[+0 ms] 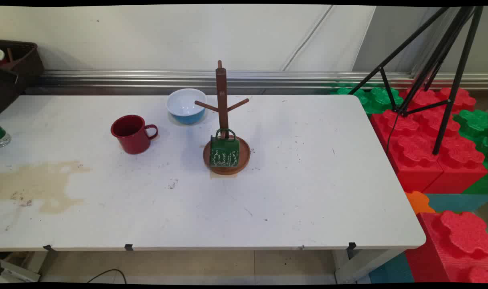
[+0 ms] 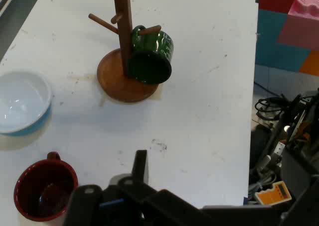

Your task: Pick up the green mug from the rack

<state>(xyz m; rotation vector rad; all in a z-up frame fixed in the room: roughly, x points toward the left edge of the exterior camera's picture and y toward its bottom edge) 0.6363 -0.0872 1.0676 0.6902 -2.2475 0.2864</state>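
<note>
- On the white desk (image 1: 268, 192) we see, from the left, a red mug (image 1: 132, 133) standing upright and empty.
- Next comes a white and blue bowl (image 1: 186, 105).
- Then a wooden mug stand (image 1: 224, 120), with a green mug (image 1: 224, 151) hanging by its handle low against the base.
- The tool (image 2: 137, 186) hovers high, nearest the red mug, touching nothing; its fingers are spread wide open.

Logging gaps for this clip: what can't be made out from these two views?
- Gripper: outside the main view; hand view's bottom edge cuts its fingers, but it is open.
- Green mug lettering: too small in main view.
- Dark bin contents: cut by main view's left edge.
</note>
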